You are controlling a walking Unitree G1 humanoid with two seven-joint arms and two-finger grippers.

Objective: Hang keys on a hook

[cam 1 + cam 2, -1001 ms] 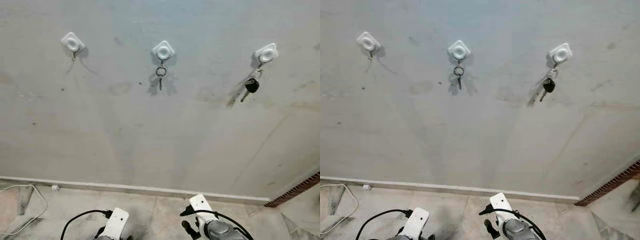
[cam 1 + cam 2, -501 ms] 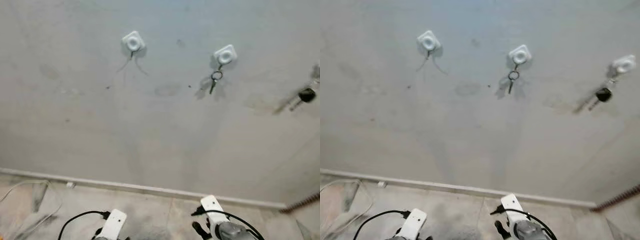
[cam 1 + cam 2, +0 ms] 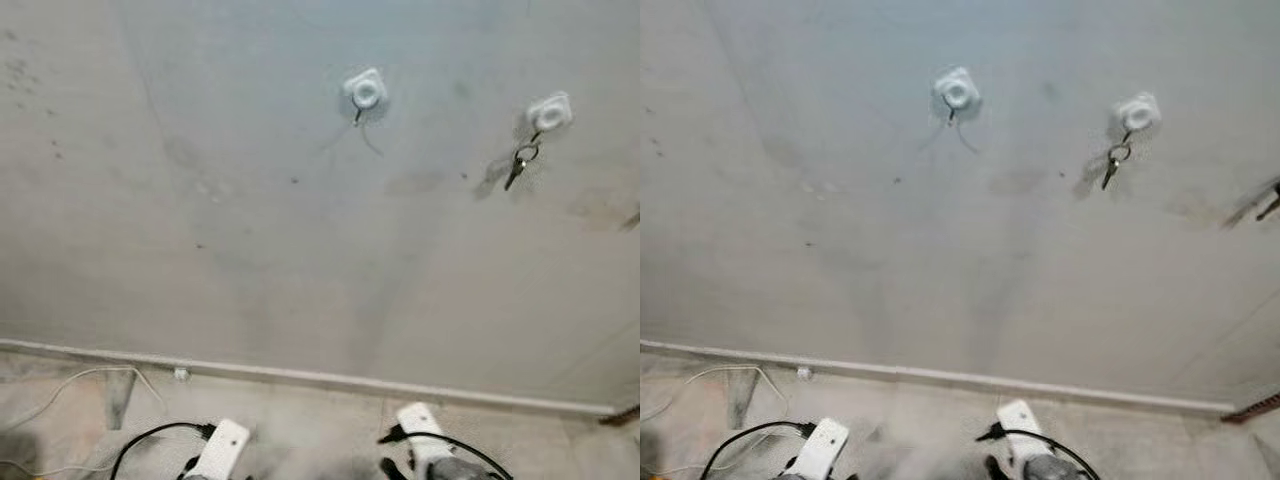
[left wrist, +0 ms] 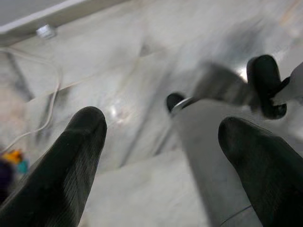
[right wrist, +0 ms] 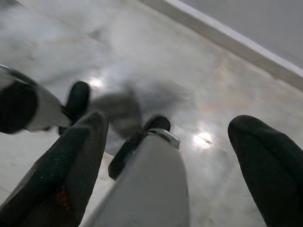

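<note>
Grippers, left (image 4: 161,142) and right (image 5: 165,146), we note, hang low, spread wide and empty, since keys (image 3: 518,163) already dangle from the upper-right hook (image 3: 549,111).

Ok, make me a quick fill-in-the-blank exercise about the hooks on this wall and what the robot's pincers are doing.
1. The empty hook and the hook with the key ring are both coloured ____.
2. The key ring hangs on the hook to the robot's ____ of the empty one.
3. The left pincer and the right pincer both have their fingers ____, holding nothing.

Missing words: white; right; open
</note>
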